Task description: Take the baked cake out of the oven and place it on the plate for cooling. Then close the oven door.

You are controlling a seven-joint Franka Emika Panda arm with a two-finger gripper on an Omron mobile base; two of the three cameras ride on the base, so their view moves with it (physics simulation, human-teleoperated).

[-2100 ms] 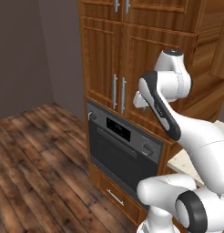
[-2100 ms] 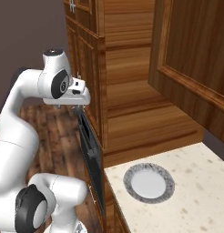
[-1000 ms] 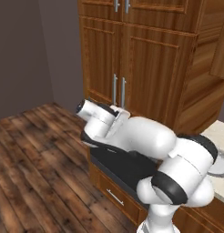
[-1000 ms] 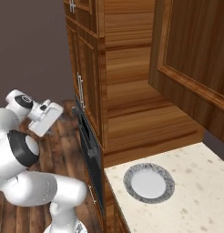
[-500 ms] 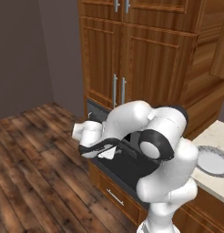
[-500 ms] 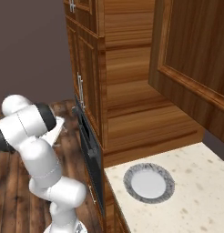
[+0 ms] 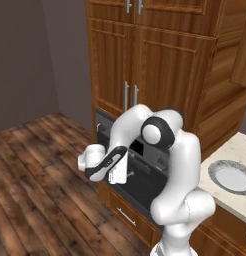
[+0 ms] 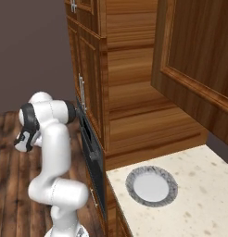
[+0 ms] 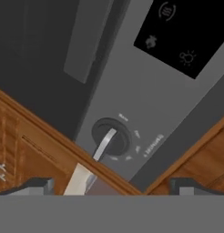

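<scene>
The oven (image 7: 145, 162) is set into the wooden cabinets, and its dark oven door (image 7: 140, 180) looks shut. The cake is hidden. My arm is folded low in front of the oven, with my gripper (image 7: 122, 172) close to its left side. In the hand view my gripper (image 9: 109, 186) is open, its fingertips (image 9: 34, 185) far apart and nothing between them. It faces the grey control panel with the round silver knob (image 9: 111, 139), the black display (image 9: 186, 32) and the door's bar handle (image 9: 84, 41). The plate (image 8: 150, 186) lies bare on the counter to the right of the oven.
Tall wooden cabinets (image 7: 145, 65) with vertical silver handles rise above the oven. A drawer (image 7: 127, 217) sits below it. A speckled counter (image 8: 199, 203) holds the plate under a closed upper cabinet door (image 8: 199, 65). Wood floor (image 7: 40, 175) spreads to the left.
My arm has swung down and folded in front of the oven, bringing the hand low against its left side. The jaws have stayed open.
</scene>
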